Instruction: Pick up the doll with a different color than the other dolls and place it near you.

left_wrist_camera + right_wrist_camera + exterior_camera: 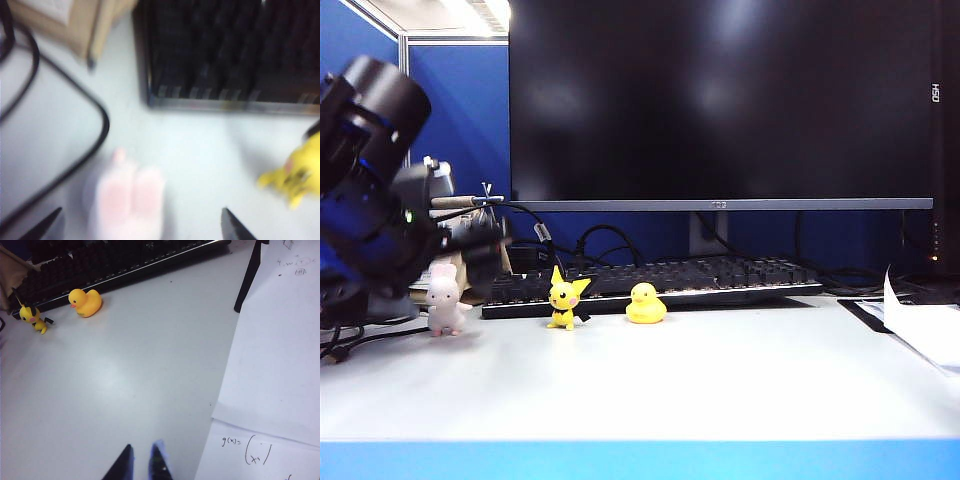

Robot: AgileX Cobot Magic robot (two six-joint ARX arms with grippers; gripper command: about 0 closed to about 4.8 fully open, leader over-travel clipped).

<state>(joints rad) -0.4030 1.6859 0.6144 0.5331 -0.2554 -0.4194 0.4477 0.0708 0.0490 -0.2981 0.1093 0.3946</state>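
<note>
On the table (720, 370), left of the yellow dolls (565, 300) and in front of the keyboard (660, 280): rabbit (444, 298), pale pink-white, two upright ears, standing. Left gripper (137, 227) above it, fingers (232, 227) wide, holding nothing. Right gripper (142, 462) well apart near the paper (280, 355), fingers narrow, empty.

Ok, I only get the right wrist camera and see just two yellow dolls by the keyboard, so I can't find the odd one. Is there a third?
Observer: Yes, a pale pink rabbit doll stands left of the pointy-eared yellow doll in the exterior view.
Operator: Left gripper?
Observer: The left gripper is above the rabbit, open, fingertips either side, holding nothing.
Operator: Mine?
Observer: The right gripper is outside the exterior view.
</note>
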